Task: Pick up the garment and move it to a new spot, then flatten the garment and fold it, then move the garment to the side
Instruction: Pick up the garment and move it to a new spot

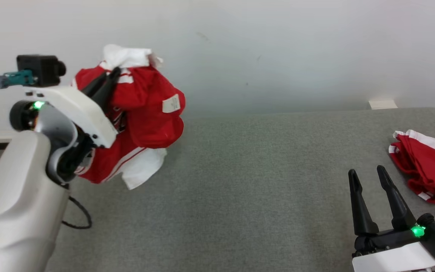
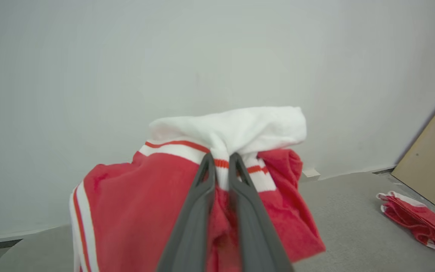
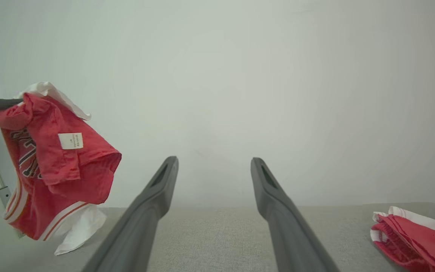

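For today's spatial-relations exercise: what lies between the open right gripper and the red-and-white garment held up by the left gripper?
Only bare grey surface lies between the right gripper and the red-and-white garment, plain in the head view.

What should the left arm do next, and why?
Probably carry the shirt toward the middle of the grey table and lower it there. The left pincer is shut on it, and it hangs bunched at the table's left side. The right pincer is open, holding nothing; another red garment lies far right.
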You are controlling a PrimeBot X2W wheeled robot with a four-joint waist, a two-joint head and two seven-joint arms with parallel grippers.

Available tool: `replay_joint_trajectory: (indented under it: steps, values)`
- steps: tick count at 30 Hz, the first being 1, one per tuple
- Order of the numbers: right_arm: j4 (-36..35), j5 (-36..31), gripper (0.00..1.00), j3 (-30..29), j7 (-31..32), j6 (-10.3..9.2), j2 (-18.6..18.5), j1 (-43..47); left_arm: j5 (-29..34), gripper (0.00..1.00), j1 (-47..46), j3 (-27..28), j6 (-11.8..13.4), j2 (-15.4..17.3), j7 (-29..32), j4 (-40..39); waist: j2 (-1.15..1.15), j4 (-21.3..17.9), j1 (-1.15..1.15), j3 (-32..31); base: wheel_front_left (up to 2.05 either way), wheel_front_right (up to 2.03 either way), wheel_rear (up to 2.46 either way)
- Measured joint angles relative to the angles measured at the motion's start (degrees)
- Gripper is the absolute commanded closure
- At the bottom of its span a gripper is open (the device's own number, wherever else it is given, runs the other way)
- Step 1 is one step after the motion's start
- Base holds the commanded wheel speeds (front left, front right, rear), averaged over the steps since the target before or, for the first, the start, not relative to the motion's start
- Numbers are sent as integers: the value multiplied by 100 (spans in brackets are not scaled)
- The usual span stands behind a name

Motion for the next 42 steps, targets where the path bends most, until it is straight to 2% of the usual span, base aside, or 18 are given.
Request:
replay_joint_trajectory:
  steps: [8,13,17,20,26,27,28,29,37,40,42]
  values:
    - [-157,-9,0,-230,0,0,-22,94,-283,100,327,-336,54,-330,168,-1640,0,-358,0,-118,0,0,0]
    - [-148,-10,0,-291,0,0,-41,171,-265,100,855,-706,200,-743,58,-1866,0,-521,0,-100,0,0,0]
    - [-115,-9,0,-257,0,0,-44,171,-181,100,1444,-1057,308,-1177,-314,-1376,0,-626,0,-44,0,0,0]
    - [-46,-9,0,-216,0,0,-64,164,23,100,1669,-1319,356,-1483,-704,-644,0,-670,0,7,0,0,0]
    - [52,-9,0,-42,0,0,-60,58,393,100,1749,-1818,222,-1788,-1561,921,0,-738,1,74,0,0,0]
    - [76,-9,0,-21,0,0,-62,56,411,54,1746,-1886,193,-1822,-1692,1103,0,-745,1,76,0,0,0]
    - [93,-9,0,-16,0,0,-65,56,403,4,1736,-1929,158,-1855,-1785,1246,0,-744,1,77,0,0,0]
    - [101,-8,0,-21,0,0,-70,55,370,0,1713,-1970,137,-1879,-1883,1348,0,-735,1,76,0,0,0]
    - [116,-8,0,-101,0,0,-116,81,245,0,1333,-2017,51,-1925,-2498,1394,0,-542,1,21,0,0,0]
    - [96,-8,0,-125,0,0,-116,119,229,0,1301,-1858,71,-1790,-2627,1115,0,-447,1,-3,0,0,0]
    - [93,-8,0,-127,0,0,-114,173,254,0,1318,-1735,177,-1604,-2673,875,0,-381,1,-15,0,0,0]
